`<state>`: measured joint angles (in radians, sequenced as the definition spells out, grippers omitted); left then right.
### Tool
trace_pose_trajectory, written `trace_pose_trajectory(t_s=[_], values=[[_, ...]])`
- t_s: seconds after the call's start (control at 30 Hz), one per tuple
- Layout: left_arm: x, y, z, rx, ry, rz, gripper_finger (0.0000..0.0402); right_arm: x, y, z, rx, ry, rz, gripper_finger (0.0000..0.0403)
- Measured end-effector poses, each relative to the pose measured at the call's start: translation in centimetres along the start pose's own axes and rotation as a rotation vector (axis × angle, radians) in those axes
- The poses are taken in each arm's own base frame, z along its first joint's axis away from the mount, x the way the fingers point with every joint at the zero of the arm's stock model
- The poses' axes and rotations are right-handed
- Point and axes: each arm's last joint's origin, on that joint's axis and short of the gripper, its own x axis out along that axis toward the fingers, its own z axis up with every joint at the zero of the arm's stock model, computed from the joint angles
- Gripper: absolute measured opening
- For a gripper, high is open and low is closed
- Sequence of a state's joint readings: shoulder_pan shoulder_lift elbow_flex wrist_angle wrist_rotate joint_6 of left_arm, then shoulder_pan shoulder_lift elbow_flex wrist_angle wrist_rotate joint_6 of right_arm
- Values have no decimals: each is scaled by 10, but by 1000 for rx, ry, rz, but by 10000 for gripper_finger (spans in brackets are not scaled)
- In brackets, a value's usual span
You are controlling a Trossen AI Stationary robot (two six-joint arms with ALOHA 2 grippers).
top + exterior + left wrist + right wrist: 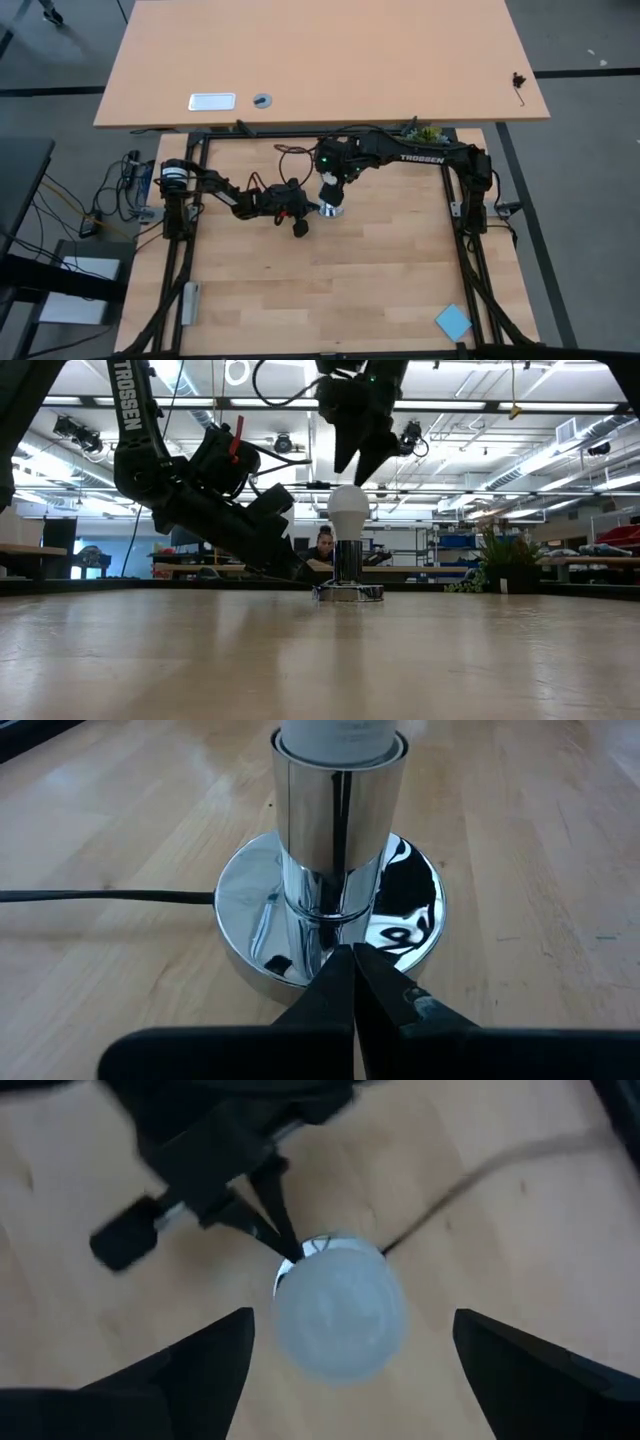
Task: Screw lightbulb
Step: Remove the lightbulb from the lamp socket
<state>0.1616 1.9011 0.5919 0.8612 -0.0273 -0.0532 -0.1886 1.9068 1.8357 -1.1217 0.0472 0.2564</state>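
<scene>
High view, read from my left side across: my left arm (215, 190) reaches in low over the wooden table (380, 280) from its post, and my left gripper (303, 208) ends right beside the chrome socket base (331, 210). My right arm (420, 155) runs in from the opposite side, its wrist turned downward directly over that same base. A blue square pad (453, 322) lies well apart, near the table's right front corner.

Low view: my left gripper (290, 565) slants down to the base's left side. The lightbulb (349, 510) stands upright in the socket's chrome tube (348, 560), white dome uppermost. My right gripper (360, 455) hangs just above the dome, its two fingers spread and apart from the glass. A person (322, 548) sits in the room behind.

Left wrist view: my left fingers (330, 995) are pressed together, tips meeting, nothing between them, right at the edge of the socket base (400, 910). The lightbulb's lower end (338, 732) sits inside the tube's rim. A black cord (100, 897) runs off across the wood.

Right wrist view: my right fingers (190, 1365) stand wide on either side of the lightbulb (340, 1315), not touching it. My left gripper (270, 1230) shows beyond, tips at the base.
</scene>
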Motion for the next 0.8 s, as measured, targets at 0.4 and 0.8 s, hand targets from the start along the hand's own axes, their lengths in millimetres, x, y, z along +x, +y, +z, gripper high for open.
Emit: trace_pose_trajectory(t_s=[0.4,0.8], values=[[0,0,0,0,0,-2,2,9,-7,-9,351,94,-42,348],[0,0,0,0,0,-2,2,14,-7,-8,337,75,-23,348]])
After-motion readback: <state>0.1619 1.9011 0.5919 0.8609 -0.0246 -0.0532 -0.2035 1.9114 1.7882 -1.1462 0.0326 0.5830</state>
